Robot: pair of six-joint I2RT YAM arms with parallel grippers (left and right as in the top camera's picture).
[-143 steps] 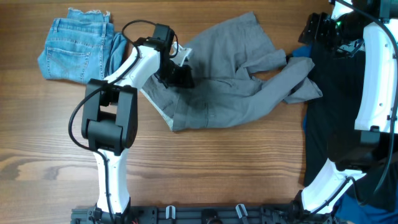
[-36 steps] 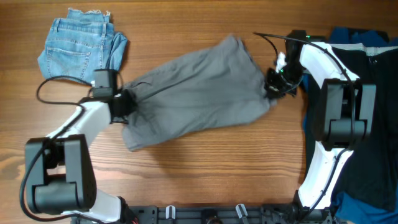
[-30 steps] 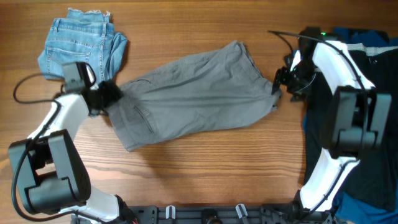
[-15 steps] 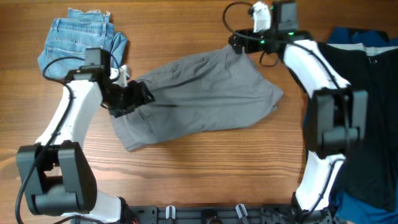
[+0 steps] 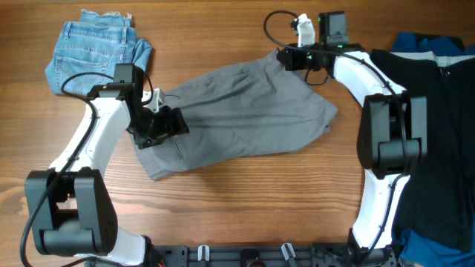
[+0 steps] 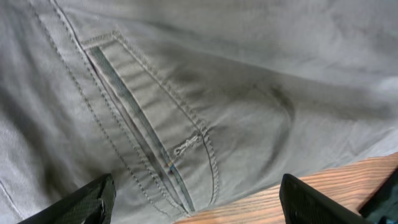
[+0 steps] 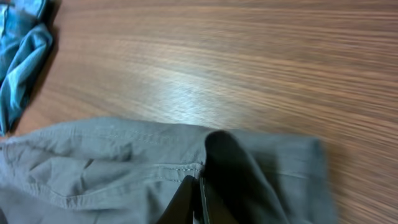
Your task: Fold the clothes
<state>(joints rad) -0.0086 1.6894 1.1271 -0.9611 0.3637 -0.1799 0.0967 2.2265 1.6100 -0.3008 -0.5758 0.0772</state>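
Observation:
The clothes (image 5: 245, 111), a pair of plain grey shorts, lie spread slantwise across the middle of the wooden table. My left gripper (image 5: 159, 127) hovers over their left end, and in the left wrist view it (image 6: 199, 210) is open wide above a stitched pocket (image 6: 149, 137), with nothing between its fingers. My right gripper (image 5: 286, 58) sits at the shorts' far top corner. The right wrist view shows it (image 7: 199, 202) shut on a raised fold of the grey cloth (image 7: 93, 162) by the hem seam.
Folded light-blue denim shorts (image 5: 93, 55) lie at the back left, and their edge (image 7: 18, 56) shows in the right wrist view. Large black and blue garments (image 5: 438, 111) cover the table's right side. Bare wood (image 5: 245, 208) runs along the front.
My right gripper has shut on the shorts' top corner. My left gripper has slid a little left and toward the front over the pocket, still open.

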